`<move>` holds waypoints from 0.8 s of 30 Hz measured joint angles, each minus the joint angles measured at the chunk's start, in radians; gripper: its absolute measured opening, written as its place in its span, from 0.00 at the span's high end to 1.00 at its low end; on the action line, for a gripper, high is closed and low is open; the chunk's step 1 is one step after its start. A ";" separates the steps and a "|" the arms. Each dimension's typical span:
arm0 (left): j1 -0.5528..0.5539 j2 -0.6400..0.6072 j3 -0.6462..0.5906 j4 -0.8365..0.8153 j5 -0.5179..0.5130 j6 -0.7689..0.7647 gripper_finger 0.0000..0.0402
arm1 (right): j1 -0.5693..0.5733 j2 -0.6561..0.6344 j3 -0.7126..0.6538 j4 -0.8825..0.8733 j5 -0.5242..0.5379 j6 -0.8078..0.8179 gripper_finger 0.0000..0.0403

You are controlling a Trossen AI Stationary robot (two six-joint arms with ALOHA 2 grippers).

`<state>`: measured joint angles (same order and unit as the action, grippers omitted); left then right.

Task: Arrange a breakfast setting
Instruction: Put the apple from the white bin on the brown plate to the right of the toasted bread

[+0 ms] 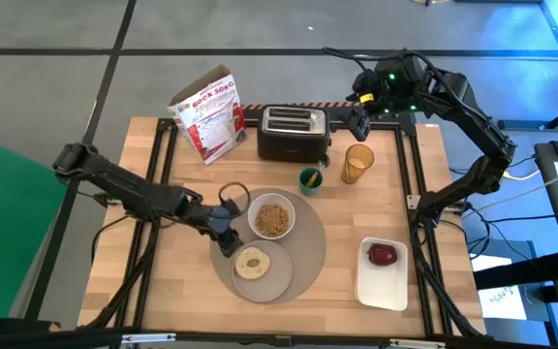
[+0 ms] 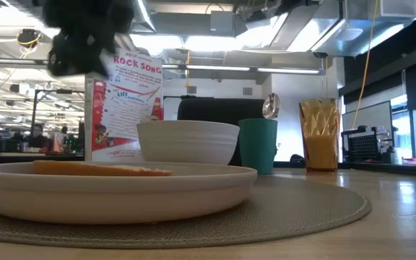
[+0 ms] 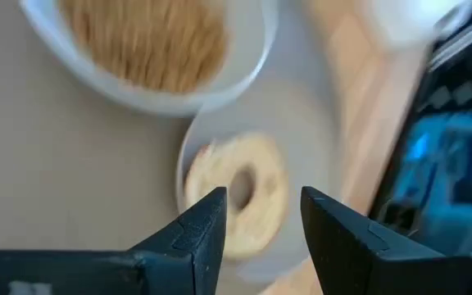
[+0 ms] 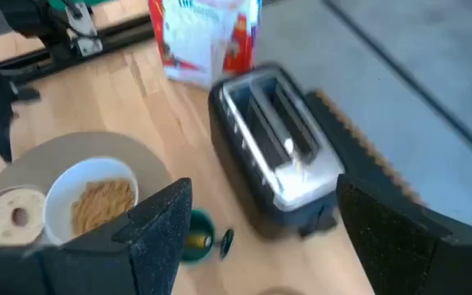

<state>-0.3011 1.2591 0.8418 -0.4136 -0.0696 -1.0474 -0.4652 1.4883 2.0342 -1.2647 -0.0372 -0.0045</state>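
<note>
The bagel is seen flat on the small white plate at the near side of the round placemat, with the left gripper just beside it, fingers parted and empty; the bagel is judged light, firm and slightly crumbly, best taken across its ring. The white bowl of cereal behind it is judged rigid, spillable and best held by its rim. Farther back, the amber cup is judged light and easily tipped; open surface remains to its right, and the right gripper is held open high to the right of the toaster.

Rear of surface crowded: cereal bag, toaster, green cup, amber cup side by side. Bare wood open between placemat and tray.
</note>
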 joint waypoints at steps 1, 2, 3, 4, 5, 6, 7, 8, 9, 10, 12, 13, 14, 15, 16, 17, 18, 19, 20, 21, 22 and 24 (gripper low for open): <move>0.003 -0.030 0.006 0.003 -0.034 0.014 0.62 | 0.000 0.000 0.000 -0.028 -0.006 0.020 0.28; 0.003 -0.052 0.016 0.009 -0.072 0.036 0.62 | 0.000 0.000 0.000 -0.067 -0.016 0.043 0.28; 0.003 -0.070 0.028 0.020 -0.112 0.066 0.62 | 0.001 0.000 0.000 -0.111 -0.029 0.071 0.28; 0.004 -0.088 0.039 0.037 -0.154 0.112 0.62 | 0.002 0.000 0.000 -0.155 -0.045 0.098 0.28; 0.004 -0.102 0.045 0.055 -0.192 0.164 0.62 | 0.014 0.000 0.000 -0.195 -0.057 0.125 0.28; 0.004 -0.114 0.046 0.084 -0.227 0.222 0.62 | 0.035 0.000 0.000 -0.228 -0.055 0.156 0.28; 0.006 -0.123 0.046 0.119 -0.251 0.279 0.62 | 0.060 -0.001 -0.003 -0.252 -0.041 0.186 0.28; 0.010 -0.128 0.047 0.154 -0.272 0.335 0.62 | 0.089 -0.005 -0.010 -0.264 -0.021 0.214 0.28; 0.017 -0.129 0.047 0.180 -0.283 0.382 0.62 | 0.120 -0.012 -0.023 -0.267 -0.001 0.242 0.28; 0.026 -0.130 0.047 0.211 -0.290 0.426 0.62 | 0.153 -0.019 -0.039 -0.270 0.019 0.272 0.28; 0.046 -0.129 0.047 0.273 -0.291 0.494 0.62 | 0.215 -0.042 -0.083 -0.271 0.050 0.336 0.28; 0.057 -0.128 0.047 0.300 -0.291 0.528 0.62 | 0.243 -0.053 -0.107 -0.271 0.064 0.371 0.28; 0.068 -0.127 0.047 0.334 -0.289 0.558 0.62 | 0.267 -0.065 -0.135 -0.270 0.079 0.408 0.28; 0.080 -0.126 0.047 0.364 -0.287 0.590 0.62 | 0.292 -0.076 -0.165 -0.270 0.094 0.447 0.28; 0.091 -0.126 0.047 0.385 -0.287 0.619 0.62 | 0.319 -0.088 -0.199 -0.265 0.105 0.489 0.28; 0.102 -0.126 0.047 0.410 -0.287 0.651 0.62 | 0.346 -0.101 -0.238 -0.257 0.116 0.529 0.28; 0.115 -0.126 0.047 0.427 -0.286 0.687 0.62 | 0.370 -0.114 -0.278 -0.246 0.118 0.562 0.28; 0.129 -0.127 0.047 0.429 -0.287 0.722 0.62 | 0.398 -0.129 -0.319 -0.237 0.120 0.588 0.28; 0.144 -0.127 0.047 0.425 -0.284 0.755 0.62 | 0.428 -0.146 -0.363 -0.231 0.117 0.602 0.28; 0.159 -0.127 0.047 0.417 -0.274 0.783 0.62 | 0.460 -0.164 -0.409 -0.231 0.108 0.608 0.28; 0.175 -0.126 0.047 0.408 -0.253 0.805 0.62 | 0.499 -0.181 -0.457 -0.232 0.091 0.619 0.28; 0.208 -0.126 0.047 0.403 -0.194 0.839 0.62 | 0.584 -0.218 -0.564 -0.234 0.045 0.690 0.28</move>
<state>-0.0931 1.1332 0.8890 -0.0105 -0.2635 -0.2081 0.1185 1.2703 1.4703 -1.4989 0.0081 0.6852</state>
